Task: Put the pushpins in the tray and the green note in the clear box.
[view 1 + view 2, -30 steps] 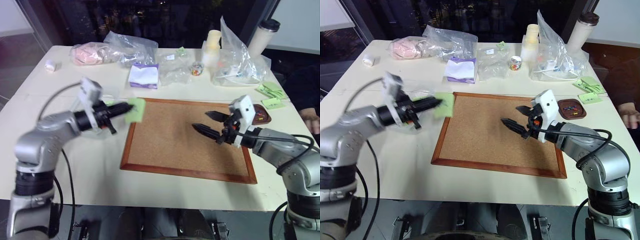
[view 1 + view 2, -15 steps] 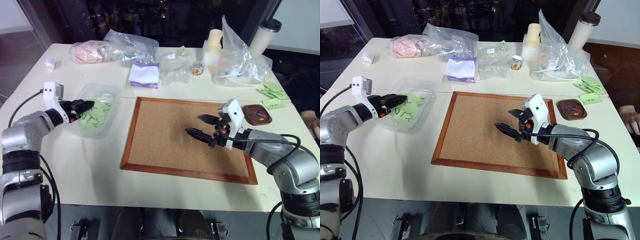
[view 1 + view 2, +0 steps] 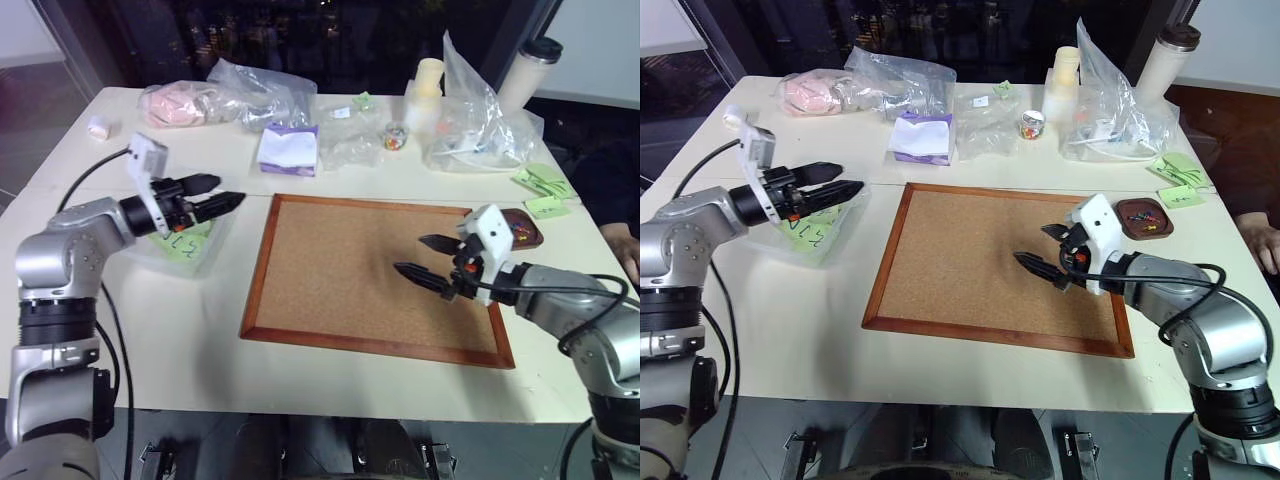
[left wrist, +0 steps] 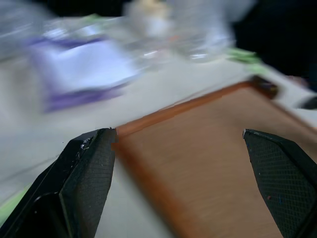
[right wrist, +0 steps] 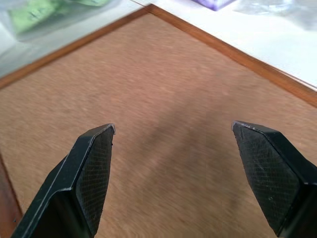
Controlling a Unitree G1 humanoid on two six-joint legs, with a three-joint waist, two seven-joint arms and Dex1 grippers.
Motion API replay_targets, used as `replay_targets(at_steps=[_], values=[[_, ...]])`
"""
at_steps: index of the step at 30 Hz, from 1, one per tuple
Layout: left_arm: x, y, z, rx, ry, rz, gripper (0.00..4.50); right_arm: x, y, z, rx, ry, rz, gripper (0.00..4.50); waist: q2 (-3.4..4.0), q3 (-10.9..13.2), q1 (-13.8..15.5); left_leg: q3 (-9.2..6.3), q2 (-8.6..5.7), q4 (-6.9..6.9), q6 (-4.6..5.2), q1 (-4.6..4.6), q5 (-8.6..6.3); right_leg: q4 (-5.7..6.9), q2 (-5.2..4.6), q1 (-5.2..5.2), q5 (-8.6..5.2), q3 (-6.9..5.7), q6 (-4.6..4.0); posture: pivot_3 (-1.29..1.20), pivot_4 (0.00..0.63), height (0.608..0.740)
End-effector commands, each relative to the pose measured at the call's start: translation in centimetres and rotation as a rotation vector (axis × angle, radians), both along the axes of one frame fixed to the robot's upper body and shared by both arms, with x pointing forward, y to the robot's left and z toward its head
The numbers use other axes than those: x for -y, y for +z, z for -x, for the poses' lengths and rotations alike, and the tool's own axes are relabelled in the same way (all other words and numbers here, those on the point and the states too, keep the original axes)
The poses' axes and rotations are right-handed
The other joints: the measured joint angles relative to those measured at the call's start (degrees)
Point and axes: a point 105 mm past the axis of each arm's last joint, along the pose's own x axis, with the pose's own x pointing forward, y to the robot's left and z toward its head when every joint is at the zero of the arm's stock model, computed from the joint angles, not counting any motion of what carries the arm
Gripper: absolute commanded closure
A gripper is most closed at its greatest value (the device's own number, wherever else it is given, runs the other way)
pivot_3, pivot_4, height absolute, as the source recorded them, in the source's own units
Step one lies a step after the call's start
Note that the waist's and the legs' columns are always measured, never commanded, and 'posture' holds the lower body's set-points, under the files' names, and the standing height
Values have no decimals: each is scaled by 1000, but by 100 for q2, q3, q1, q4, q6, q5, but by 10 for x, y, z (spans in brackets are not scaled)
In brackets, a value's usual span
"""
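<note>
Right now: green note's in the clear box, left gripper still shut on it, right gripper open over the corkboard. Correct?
Not quite. The left gripper is open and empty, as the left wrist view shows. The green note does lie in the clear box, and the right gripper is open over the corkboard.

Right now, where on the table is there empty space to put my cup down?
The corkboard is bare, though the right gripper hovers over it. The white table strip between the corkboard and the near edge is free too. The far side is crowded with plastic bags, and the clear box fills the left.
</note>
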Motion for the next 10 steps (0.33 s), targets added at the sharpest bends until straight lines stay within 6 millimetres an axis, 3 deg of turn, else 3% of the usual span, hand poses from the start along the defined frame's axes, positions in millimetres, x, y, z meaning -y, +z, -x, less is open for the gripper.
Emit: replay_targets(at_steps=[1, 5, 10], values=[[36, -8, 21, 28, -167, -50, 49, 11, 12, 3, 48, -18, 16, 582, 1, 0, -14, 1, 0, 0, 0, 0, 0, 0, 0, 0, 0, 2, 0, 0, 150, 740], [60, -42, 34, 18, -265, -168, 49, 16, 12, 8, 39, -13, 40, 582, 5, -3, -20, 5, -3, -2, 0, 9, 0, 0, 5, 4, 0, 8, -1, 0, 150, 740], [70, -61, 38, 8, -281, -181, 49, 19, 12, 13, 46, -11, 69, 582, 3, -2, -2, 3, -5, 0, 0, 9, 0, 1, 7, 5, 0, 7, -1, 0, 150, 740]])
